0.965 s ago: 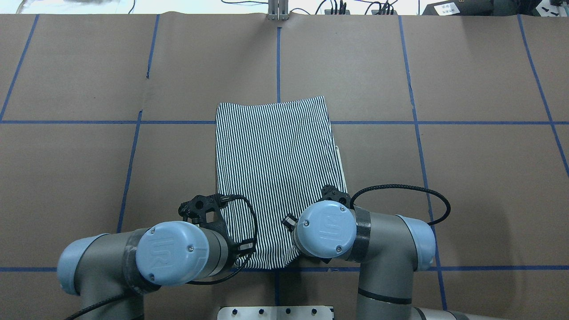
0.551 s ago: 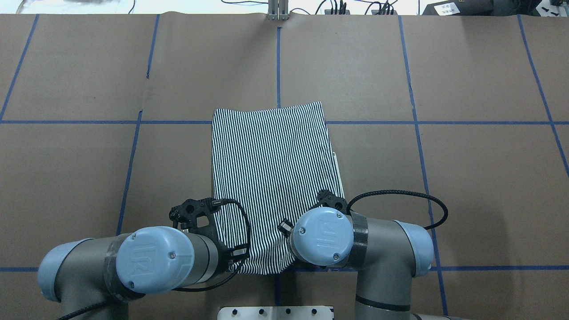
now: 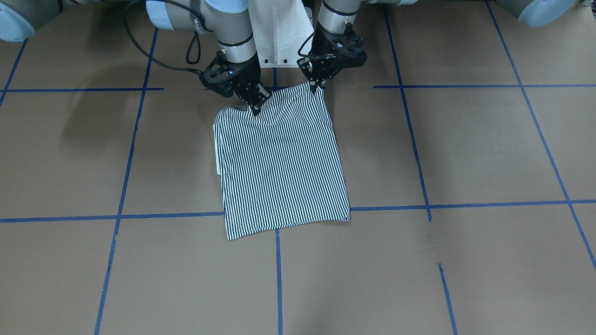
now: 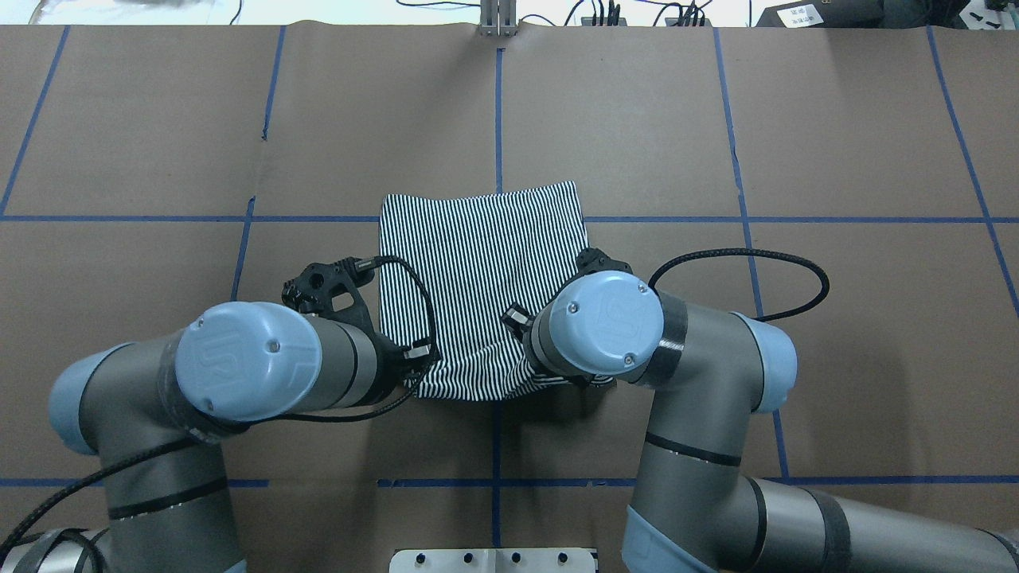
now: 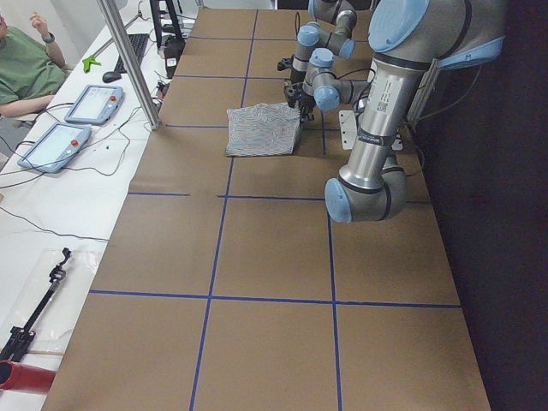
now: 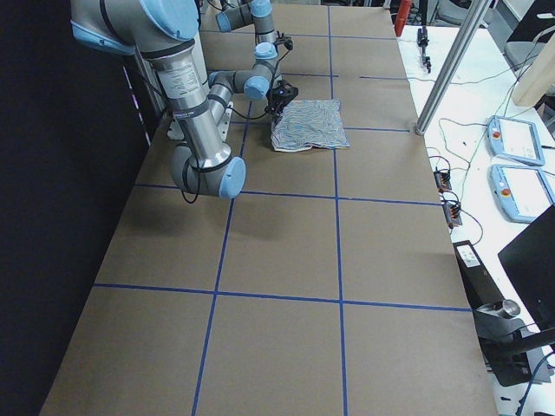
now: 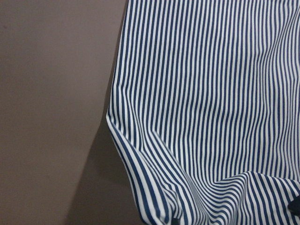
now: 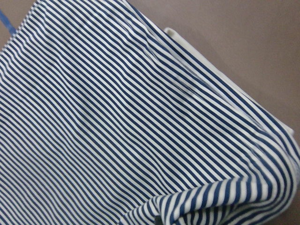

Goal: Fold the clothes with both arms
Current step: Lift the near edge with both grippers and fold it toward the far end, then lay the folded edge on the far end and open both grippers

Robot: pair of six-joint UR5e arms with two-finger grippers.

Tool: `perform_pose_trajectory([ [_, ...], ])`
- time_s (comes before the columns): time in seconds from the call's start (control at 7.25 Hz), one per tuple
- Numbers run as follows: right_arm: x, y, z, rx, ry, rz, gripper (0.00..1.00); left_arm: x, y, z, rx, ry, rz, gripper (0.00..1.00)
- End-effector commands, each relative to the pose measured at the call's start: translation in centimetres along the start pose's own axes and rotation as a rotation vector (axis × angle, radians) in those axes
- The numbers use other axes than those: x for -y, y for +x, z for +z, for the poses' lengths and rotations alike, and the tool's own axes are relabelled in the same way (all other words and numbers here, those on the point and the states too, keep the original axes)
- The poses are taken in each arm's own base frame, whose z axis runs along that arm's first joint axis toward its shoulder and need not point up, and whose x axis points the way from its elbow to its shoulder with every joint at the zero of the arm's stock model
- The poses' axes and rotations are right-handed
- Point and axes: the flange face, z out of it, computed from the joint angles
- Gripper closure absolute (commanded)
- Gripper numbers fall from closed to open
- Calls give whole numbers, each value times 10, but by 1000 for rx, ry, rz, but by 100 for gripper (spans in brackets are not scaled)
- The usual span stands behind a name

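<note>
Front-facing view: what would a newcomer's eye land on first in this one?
The navy-and-white striped shirt, folded into a narrow panel on the brown table, stands out most. At its edge nearest the robot, the left gripper pinches a corner and the right gripper a spot well in from the other corner, holding that edge raised off the surface.

Navy-and-white striped shirt (image 8: pixel 117 122), rumpled fold at bottom, cream strip (image 8: pixel 197 53) along its edge, brown tabletop (image 8: pixel 248 37) beyond

free: table (image 4: pixel 836 119) beyond shirt (image 4: pixel 478 255) far edge, both sides | blocked: near edge, left arm (image 4: pixel 239 370), right arm (image 4: pixel 609 322) overhang
</note>
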Motion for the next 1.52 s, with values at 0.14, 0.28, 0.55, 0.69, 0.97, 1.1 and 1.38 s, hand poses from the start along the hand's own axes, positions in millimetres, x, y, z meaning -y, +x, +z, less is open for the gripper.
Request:
perform_pose_trajectory([
  [0.14,43,-64,34,91,37,-2,100,56,-2,45,-67,29,-69,100],
  [0.28,49,-69,33,94,48,-14,100,58,-1,43,-83,31,-79,100],
  [0.55,79,-94,54,84,93,18,93,102,7,39,-87,91,-135,100],
  [0.69,109,-125,82,75,131,44,57,148,13,59,-60,146,-165,85],
  [0.97,174,-160,86,77,195,-59,0,243,7,94,-44,242,-127,0],
  [1.1,196,-161,83,63,217,-123,0,266,-1,89,-28,268,-103,0],
  [1.38,200,-167,75,65,218,-175,0,272,-4,84,-31,227,-101,0],
])
